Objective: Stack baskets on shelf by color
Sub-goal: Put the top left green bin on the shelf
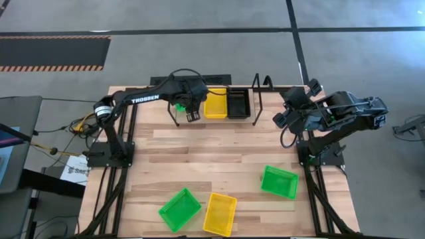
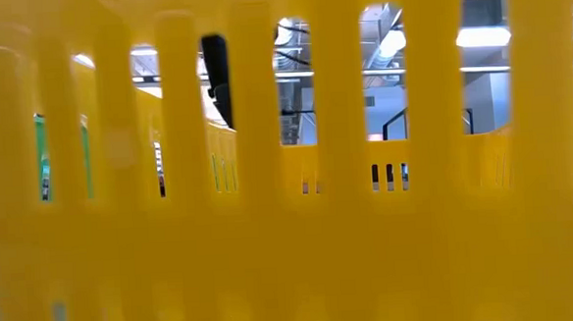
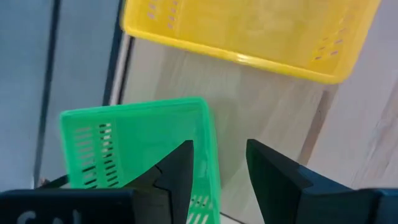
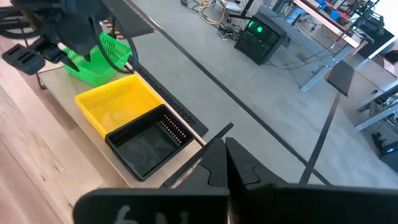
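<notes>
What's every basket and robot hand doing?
shelf green basket: tilted, at shelf end
left gripper: open around its wall
shelf yellow basket: sitting level
black basket: level beside it
right gripper: shut, empty
loose yellow basket: lying on table
loose green baskets: on table

Shelf (image 1: 255, 99): low light wooden board with black wire end frames at the far edge. On it, left to right: a green basket (image 1: 179, 105) largely hidden, a yellow basket (image 1: 215, 103), a black basket (image 1: 238, 103), side by side, openings up. Near edge, lying loose: a green basket (image 1: 179, 209), a yellow basket (image 1: 220, 214) just beside it, another green basket (image 1: 279, 182) to the right
</notes>
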Motion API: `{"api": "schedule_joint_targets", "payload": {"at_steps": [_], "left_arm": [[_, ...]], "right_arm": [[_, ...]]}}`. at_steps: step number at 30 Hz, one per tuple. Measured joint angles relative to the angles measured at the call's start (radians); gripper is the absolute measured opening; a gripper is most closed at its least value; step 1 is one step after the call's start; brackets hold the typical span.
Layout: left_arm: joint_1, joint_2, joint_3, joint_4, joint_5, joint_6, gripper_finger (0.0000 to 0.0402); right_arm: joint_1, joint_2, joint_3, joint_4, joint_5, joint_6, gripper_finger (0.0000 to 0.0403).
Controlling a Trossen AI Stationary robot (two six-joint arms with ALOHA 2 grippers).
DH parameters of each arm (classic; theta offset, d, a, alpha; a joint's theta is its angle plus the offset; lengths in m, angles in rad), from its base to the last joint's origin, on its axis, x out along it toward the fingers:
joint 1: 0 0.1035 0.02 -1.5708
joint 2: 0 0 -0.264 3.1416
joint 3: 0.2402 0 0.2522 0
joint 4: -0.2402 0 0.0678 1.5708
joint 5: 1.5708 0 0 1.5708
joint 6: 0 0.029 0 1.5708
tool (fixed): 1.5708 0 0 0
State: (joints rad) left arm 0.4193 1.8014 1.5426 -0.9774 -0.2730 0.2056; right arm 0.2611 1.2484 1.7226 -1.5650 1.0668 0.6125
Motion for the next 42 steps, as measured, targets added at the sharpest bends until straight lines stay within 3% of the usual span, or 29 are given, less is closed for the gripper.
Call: {"api": "schedule_joint_targets", "payload": {"at_steps": [6, 18, 24, 33, 42], "left_arm": [[0.021, 0.033, -0.007, -0.021, 0.089, 0.023, 0.0137], [0.021, 0.083, -0.005, -0.005, -0.059, 0.049, 0.0137], [0.014, 0.083, 0.0, 0.002, -0.066, 0.037, 0.0137], [0.046, 0.083, 0.0, -0.004, -0.044, -0.01, 0.0137], [0.09, 0.083, 0.0, -0.005, 0.053, -0.063, 0.0137]], "right_arm": [[0.0, 0.0, 0.0, 0.0, -0.001, 0.0, 0.0001], [0.0, 0.0, 0.0, 0.0, -0.022, 0.0, 0.0001], [0.0, 0.0, 0.0, -0.001, -0.022, 0.0, 0.0001], [0.0, 0.0, 0.0, -0.001, -0.022, 0.0, 0.0001], [0.0, 0.0, 0.0, -0.001, -0.022, 0.0, 0.0001]]}}
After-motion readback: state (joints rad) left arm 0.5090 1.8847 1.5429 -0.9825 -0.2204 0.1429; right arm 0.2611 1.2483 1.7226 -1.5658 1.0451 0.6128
